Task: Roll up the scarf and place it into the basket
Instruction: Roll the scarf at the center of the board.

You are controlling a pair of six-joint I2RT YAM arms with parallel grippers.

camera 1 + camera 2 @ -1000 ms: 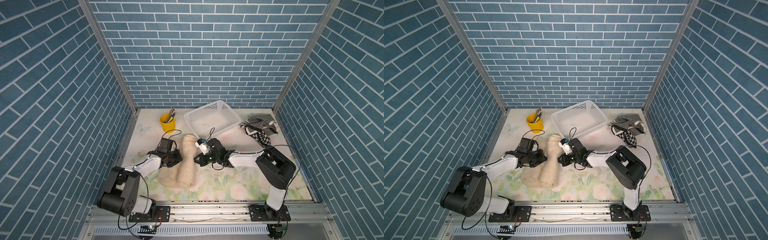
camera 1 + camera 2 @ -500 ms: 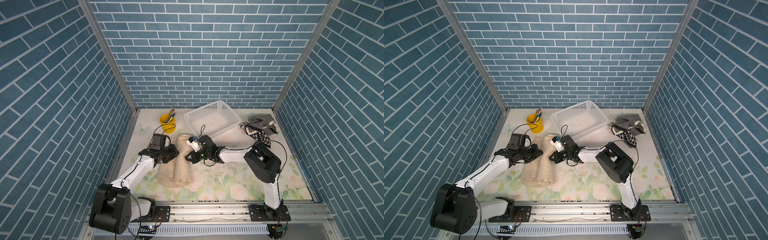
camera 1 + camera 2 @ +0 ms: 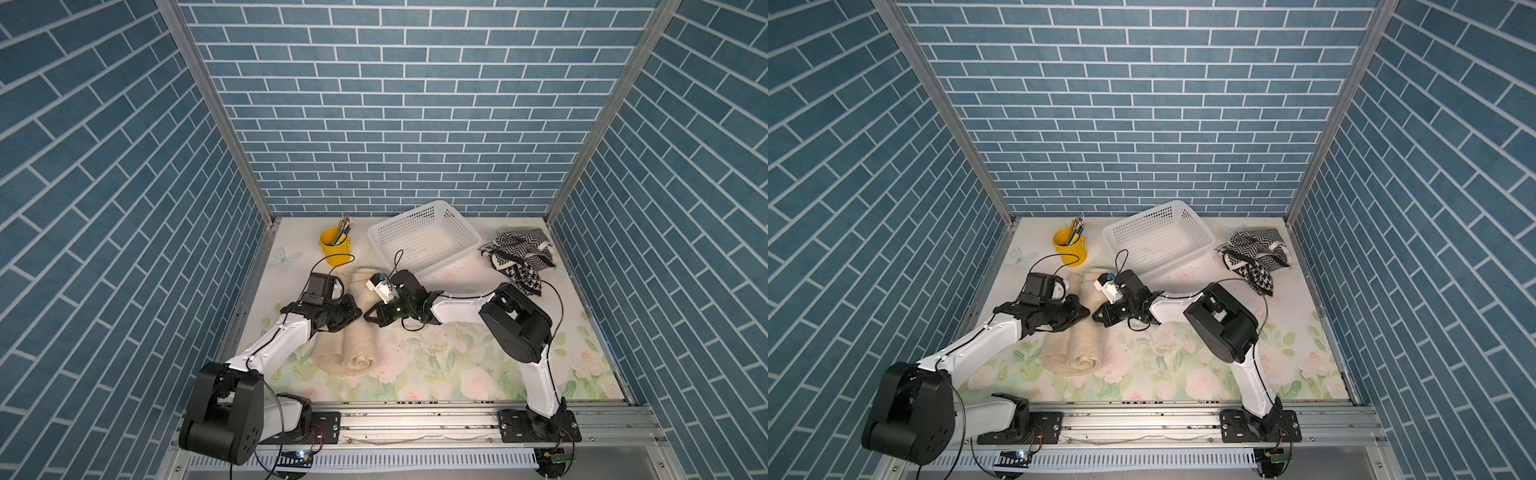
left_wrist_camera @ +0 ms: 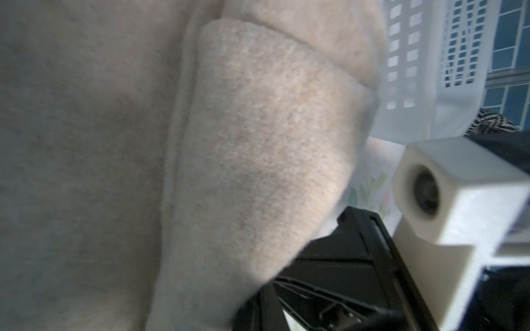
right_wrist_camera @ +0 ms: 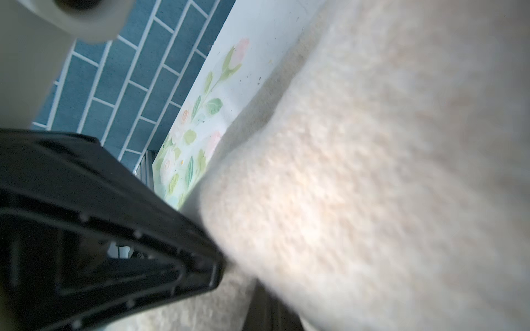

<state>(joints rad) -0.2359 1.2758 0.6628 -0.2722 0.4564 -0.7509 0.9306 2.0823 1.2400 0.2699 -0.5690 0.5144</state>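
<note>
Left of centre on the floral table (image 3: 457,365), the fuzzy beige scarf (image 3: 353,347) lies loosely rolled between our closed left end effector (image 3: 354,316) and closed right end effector (image 3: 370,316); we judge rolling unfinished, needing tightening before the far white perforated plastic basket (image 3: 419,208).

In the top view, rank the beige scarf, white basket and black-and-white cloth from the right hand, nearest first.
1. beige scarf, right at the tip of the right hand.
2. white basket, behind, toward the back wall.
3. black-and-white cloth, back right corner.
</note>
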